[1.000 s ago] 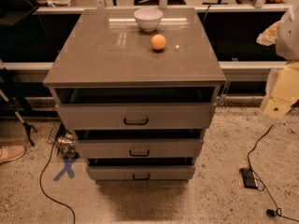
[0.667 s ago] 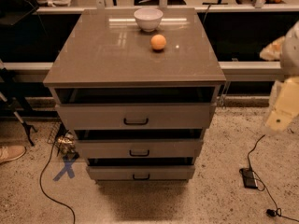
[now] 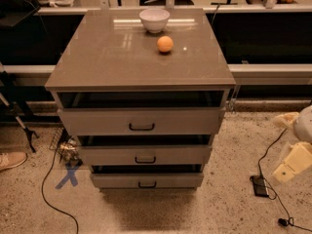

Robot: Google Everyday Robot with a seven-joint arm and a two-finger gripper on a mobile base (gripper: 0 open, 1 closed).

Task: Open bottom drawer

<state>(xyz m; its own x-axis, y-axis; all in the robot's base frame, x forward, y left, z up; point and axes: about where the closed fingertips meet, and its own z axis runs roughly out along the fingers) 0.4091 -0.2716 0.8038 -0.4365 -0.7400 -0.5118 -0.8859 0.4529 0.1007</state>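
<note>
Bare floor lies in front of the bottom drawer (image 3: pixel 146 180), giving a straight way to its handle (image 3: pixel 147 185). The pincer (image 3: pixel 288 166) hangs low at the right edge, well apart from the cabinet (image 3: pixel 141 62). Between them lie a black box (image 3: pixel 259 185) and a cable (image 3: pixel 271 147) (both on the floor).

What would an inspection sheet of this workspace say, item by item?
Surface: cabinet top, grey-taupe and glossy, carries two things.
Job's things: bottom drawer, slimmest front; its black handle is free; dark gap above the front, inside not visible.
Clutter: white bowl at the back of the top; orange just in front of it, apart.
Grippers: gripper low at the right edge, apart from the cabinet.
Cables: left cable on the floor; right cable leads to a black box.
Surroundings: speckled floor, blue tape cross, shoe at the left edge.
</note>
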